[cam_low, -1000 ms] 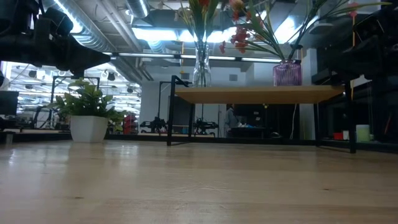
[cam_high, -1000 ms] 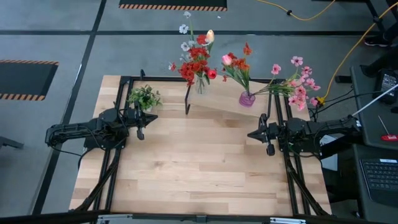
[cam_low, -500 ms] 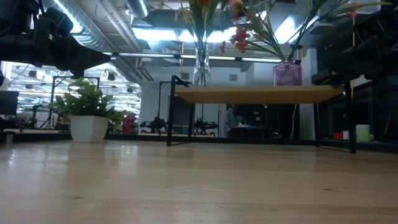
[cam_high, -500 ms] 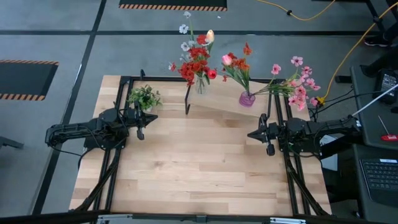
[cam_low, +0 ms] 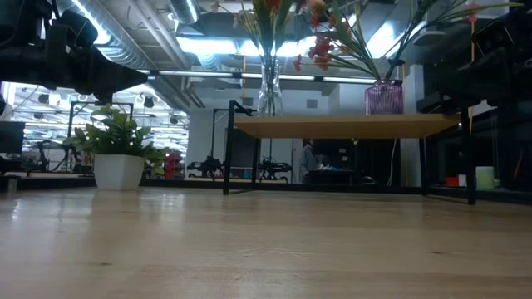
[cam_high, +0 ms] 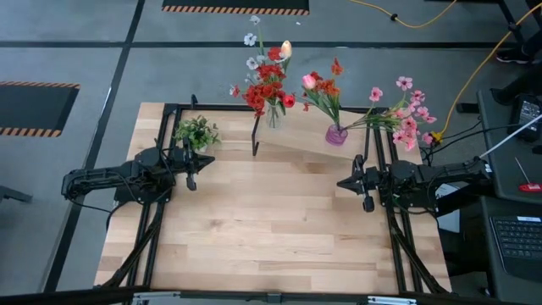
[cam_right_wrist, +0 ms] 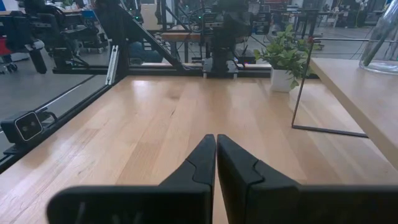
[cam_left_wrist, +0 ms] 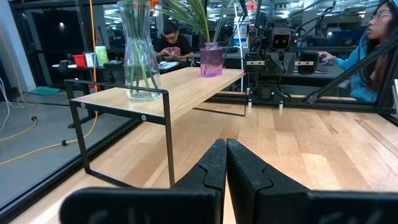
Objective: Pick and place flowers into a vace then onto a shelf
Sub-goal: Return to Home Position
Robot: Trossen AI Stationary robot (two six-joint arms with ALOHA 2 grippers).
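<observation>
counter [cam_high: 271, 229]: pale wood planks, smooth, a soft sheen is seen | shelf [cam_left_wrist: 186, 87]: light wood, matt, carried on thin black metal legs [cam_left_wrist: 170, 140] | tall vase [cam_left_wrist: 140, 53]: clear glass, glossy | small vase [cam_left_wrist: 211, 60]: purple, translucent, ribbed | plant pot [cam_low: 116, 171]: white, matt

— Where do your vases stand?
— Both on the shelf [cam_high: 298, 141] at the table's [cam_high: 271, 220] far edge. The clear vase [cam_high: 272, 117] holds red flowers [cam_high: 267, 89] at the left end. The purple vase [cam_high: 336, 135] stands farther right, its pink flowers [cam_high: 408, 117] leaning right.
— And your arms?
— The left gripper [cam_high: 207, 159] is near the potted plant [cam_high: 196, 133], and the right gripper [cam_high: 341, 182] faces it, well apart.
</observation>
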